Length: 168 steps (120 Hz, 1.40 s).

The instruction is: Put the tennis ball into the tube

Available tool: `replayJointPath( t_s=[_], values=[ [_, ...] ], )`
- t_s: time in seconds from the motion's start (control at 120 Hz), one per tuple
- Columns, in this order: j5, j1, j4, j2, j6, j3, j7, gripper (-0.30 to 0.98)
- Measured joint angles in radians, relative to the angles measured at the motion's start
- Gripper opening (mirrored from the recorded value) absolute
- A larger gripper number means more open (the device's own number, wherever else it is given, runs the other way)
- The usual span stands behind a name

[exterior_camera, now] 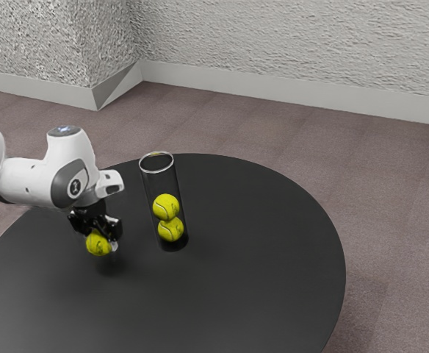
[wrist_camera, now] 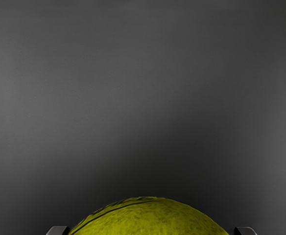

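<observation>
Over blk table (exterior_camera: pixel 273 257), gripper (exterior_camera: pixel 101 242) pinches tennis ball (exterior_camera: pixel 97 245) btwn its fingers, near upright tube (exterior_camera: pixel 159 184) w/ 2 balls (exterior_camera: pixel 166 207).

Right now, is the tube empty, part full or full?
Part full: in the exterior view, one ball rests on another low in the tube, with unfilled space above them.

A clear cylindrical tube (exterior_camera: pixel 161 182) stands on the round black table (exterior_camera: pixel 258 243), two yellow tennis balls (exterior_camera: pixel 166 207) stacked inside, a third yellow tennis ball (exterior_camera: pixel 98 244) toward the exterior view's left.
</observation>
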Motion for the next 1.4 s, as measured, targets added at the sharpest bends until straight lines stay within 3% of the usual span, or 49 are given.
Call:
replayJointPath(
  t_s=[0.1, 0.225, 0.408, 0.792, 1.142, 1.4],
  values=[
    [0.057, -0.001, 0.020, -0.069, -0.029, 0.002, -0.014, 0.30],
    [0.180, 0.000, 0.117, -0.155, -0.112, -0.002, -0.046, 0.29],
    [0.304, -0.003, 0.230, -0.193, -0.226, -0.018, -0.092, 0.29],
    [0.411, -0.074, 0.343, -0.194, -0.320, -0.025, -0.151, 0.27],
    [0.480, -0.004, 0.405, -0.180, -0.341, -0.072, -0.171, 0.27],
    [0.526, -0.075, 0.432, -0.158, -0.340, -0.064, -0.183, 0.27]
  ],
)
